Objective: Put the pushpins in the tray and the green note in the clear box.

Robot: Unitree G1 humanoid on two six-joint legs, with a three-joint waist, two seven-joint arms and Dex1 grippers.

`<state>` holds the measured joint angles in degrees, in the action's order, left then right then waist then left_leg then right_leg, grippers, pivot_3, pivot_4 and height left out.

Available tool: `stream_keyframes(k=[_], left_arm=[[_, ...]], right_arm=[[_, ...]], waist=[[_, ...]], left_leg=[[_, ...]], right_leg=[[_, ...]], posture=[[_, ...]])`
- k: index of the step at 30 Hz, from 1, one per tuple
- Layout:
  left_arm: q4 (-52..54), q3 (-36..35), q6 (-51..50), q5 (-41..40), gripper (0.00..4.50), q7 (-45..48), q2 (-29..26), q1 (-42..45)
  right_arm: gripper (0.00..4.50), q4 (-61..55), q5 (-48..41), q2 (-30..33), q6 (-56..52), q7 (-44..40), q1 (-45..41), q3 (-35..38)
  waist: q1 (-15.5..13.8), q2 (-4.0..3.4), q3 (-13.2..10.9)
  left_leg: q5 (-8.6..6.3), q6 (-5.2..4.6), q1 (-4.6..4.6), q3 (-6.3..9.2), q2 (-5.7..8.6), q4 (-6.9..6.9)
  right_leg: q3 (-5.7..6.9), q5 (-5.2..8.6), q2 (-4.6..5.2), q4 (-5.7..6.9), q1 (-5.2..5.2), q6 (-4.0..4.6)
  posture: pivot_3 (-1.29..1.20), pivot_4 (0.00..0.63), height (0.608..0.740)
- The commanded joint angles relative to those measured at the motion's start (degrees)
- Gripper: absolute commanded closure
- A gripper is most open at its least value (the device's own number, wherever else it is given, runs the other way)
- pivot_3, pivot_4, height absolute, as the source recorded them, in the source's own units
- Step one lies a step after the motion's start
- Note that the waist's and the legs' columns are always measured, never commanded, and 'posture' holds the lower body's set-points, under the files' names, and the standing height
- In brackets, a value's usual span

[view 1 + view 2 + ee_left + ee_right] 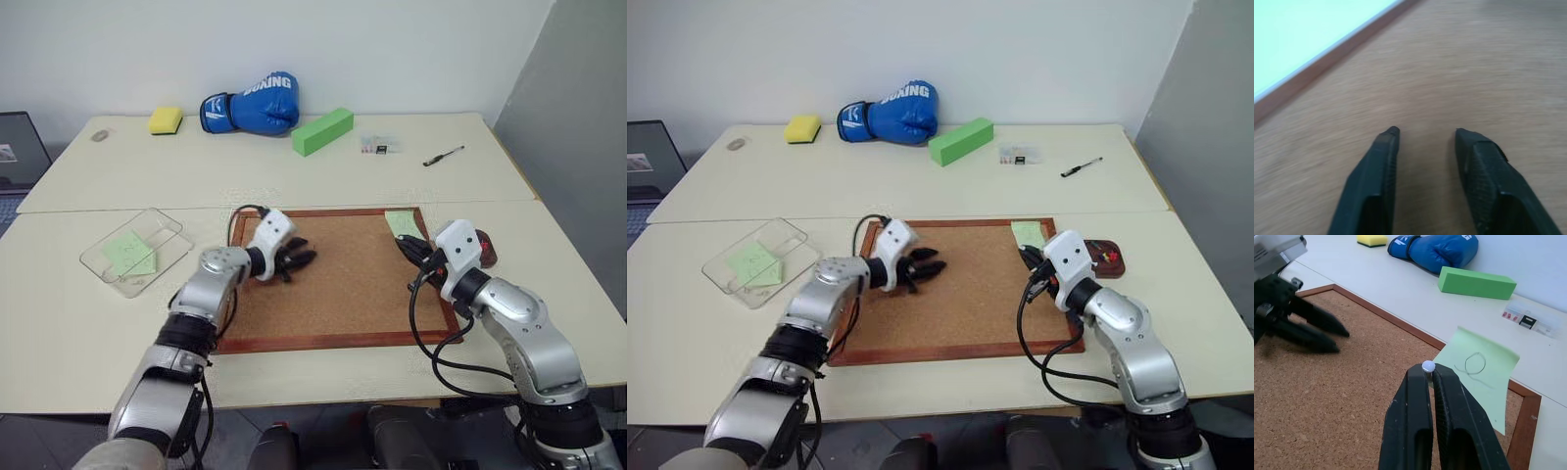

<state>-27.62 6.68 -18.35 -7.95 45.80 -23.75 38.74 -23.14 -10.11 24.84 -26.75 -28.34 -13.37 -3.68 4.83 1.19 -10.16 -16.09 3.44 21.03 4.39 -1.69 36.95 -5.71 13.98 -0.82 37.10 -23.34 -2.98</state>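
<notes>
Over the corkboard (343, 284) the left gripper (298, 262) hangs with its two fingers spread apart and nothing between them. The right gripper (1428, 373) has its fingers pinched tight on one small pushpin (1428, 366) with a pale round head. Just past it, one green note (1480, 369) with a dark squiggle lies on the far right corner of the board.

The tray (1108, 257) sits just right of the board, with a few tiny pins in it, too small to count. The clear box (137, 252) sits left of the board with overlapping pale green papers (131, 255) inside.

Far back are one green block (322, 131), one blue boxing glove (253, 104), one yellow sponge (166, 120), one tiny clear case (381, 146) and one pen (443, 156).
</notes>
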Motion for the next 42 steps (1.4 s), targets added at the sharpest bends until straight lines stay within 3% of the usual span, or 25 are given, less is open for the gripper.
stream_keyframes(k=[1, 7, 12, 19, 28, 42], left_arm=[[4.80, -2.90, -9.04, -5.89, 1.68, 0.12, 3.94, 4.05], [11.23, -7.15, -31.99, -18.66, 0.43, 1.98, 7.75, 6.98], [13.25, -9.67, -44.30, -26.73, 0.43, 2.72, 9.26, 8.47], [10.02, -15.45, -51.32, -32.18, 0.43, -1.81, 13.33, 11.57], [5.55, -19.53, -54.19, -34.28, 0.43, -3.62, 11.82, 13.07], [-0.30, -24.31, -55.33, -36.01, 0.43, -9.91, 18.93, 17.02]], right_arm=[[4.50, -2.77, 0.99, 1.25, 0.98, -0.93, -2.55, -0.91], [4.50, -3.27, 3.52, 3.36, 2.32, -1.83, -4.72, -2.23], [4.50, -3.38, 5.20, 4.67, 3.72, -2.72, -6.18, -3.07], [4.50, -3.63, 7.61, 6.36, 5.72, -4.19, -7.54, -4.59], [4.50, -5.07, 7.95, 6.85, 5.37, -5.03, -7.24, -4.67], [4.50, -7.38, 8.66, 6.62, 4.23, -6.67, -8.57, -5.88]], waist=[[-0.57, 0.01, -0.02], [-1.66, 0.01, -0.02], [-1.61, 0.01, -0.03], [-1.62, 0.03, -0.04], [-1.59, 0.03, -0.04], [-1.85, 0.03, -0.04]], left_leg=[[0.00, 0.00, 0.09, 0.00, 0.00, 0.00], [0.02, 0.05, 1.12, 0.07, 0.07, 0.08], [0.01, 0.03, 1.10, 0.07, 0.06, 0.02], [0.13, 0.23, 0.97, 0.09, 0.07, 0.10], [0.29, 0.50, 0.88, 0.11, 0.06, 0.07], [0.33, 0.58, 0.90, 0.12, 0.09, 0.09]], right_leg=[[0.01, 0.00, 0.01, -0.02, -0.03, 0.00], [0.14, -0.18, 0.12, -0.01, -0.88, 0.33], [0.19, -0.13, 0.12, -0.01, -0.87, 0.37], [0.18, 0.02, 0.11, 0.06, -0.76, 0.06], [0.17, 0.01, 0.10, 0.17, -0.76, 0.07], [0.18, -0.01, 0.13, 0.20, -0.75, 0.10]], posture=[[0.00, 0.150, 0.740], [0.00, 0.150, 0.740], [0.00, 0.150, 0.740], [0.00, 0.150, 0.740], [0.00, 0.150, 0.740], [0.00, 0.150, 0.740]])
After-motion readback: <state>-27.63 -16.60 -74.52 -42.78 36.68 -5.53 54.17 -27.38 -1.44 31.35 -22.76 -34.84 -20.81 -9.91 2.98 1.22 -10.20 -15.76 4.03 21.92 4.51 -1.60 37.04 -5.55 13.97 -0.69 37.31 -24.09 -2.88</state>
